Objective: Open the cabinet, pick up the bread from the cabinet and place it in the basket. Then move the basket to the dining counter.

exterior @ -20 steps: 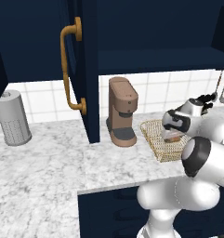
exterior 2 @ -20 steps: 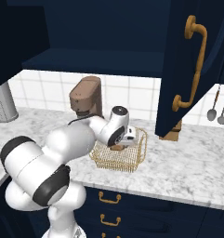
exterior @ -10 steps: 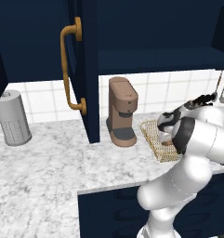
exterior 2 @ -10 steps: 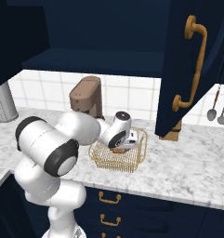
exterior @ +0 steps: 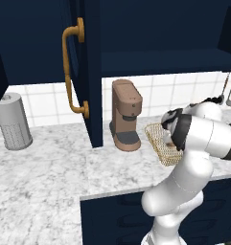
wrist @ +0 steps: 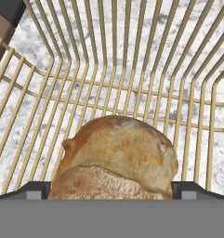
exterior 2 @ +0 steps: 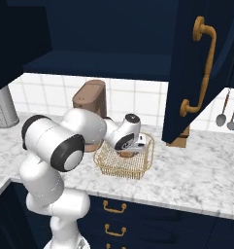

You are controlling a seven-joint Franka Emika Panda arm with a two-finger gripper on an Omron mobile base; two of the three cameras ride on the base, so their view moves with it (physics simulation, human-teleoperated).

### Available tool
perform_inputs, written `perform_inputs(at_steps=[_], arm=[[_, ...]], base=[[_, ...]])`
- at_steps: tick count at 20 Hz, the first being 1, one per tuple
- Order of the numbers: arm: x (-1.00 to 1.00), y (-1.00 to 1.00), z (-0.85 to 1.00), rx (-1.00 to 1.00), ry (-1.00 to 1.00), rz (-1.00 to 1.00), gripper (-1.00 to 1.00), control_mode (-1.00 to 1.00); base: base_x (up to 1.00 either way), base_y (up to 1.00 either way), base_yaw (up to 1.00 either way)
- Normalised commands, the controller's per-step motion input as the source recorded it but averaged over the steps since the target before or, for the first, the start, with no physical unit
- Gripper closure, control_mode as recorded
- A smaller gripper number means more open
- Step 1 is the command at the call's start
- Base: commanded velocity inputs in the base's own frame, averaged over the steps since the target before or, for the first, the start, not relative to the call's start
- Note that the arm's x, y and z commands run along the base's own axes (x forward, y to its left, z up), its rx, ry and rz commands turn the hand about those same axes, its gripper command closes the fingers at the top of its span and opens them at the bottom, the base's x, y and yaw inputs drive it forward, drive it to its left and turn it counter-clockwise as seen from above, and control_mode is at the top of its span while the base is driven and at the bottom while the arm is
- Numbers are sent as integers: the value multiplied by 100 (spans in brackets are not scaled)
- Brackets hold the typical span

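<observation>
The gripper [exterior 2: 134, 146] sits low inside the basket [exterior 2: 111, 165] with its jaws wide apart. The bread [wrist: 115, 160] fills the room between the two fingertips [wrist: 36, 190]. The wire walls of the basket rise close in front and on both sides, so the way out is up. The coffee machine [exterior: 126, 115] stands just beside the basket, toward the open cabinet door [exterior: 82, 72], and blocks that side. Another open door [exterior 2: 198, 68] hangs above the counter [exterior 2: 196, 180] on the far side. The counter is bare between the basket and its front edge.
</observation>
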Motion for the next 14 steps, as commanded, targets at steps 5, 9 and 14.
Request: perform_inputs(at_steps=[5, 9, 14], arm=[[0, 6, 0, 0, -12, 0, -100, -100], [0, 15, -36, -2, 4, -1, -100, -100], [4, 5, -96, -5, 47, -3, -100, -100]], base=[[0, 0, 0], [0, 0, 0], [0, 0, 0]])
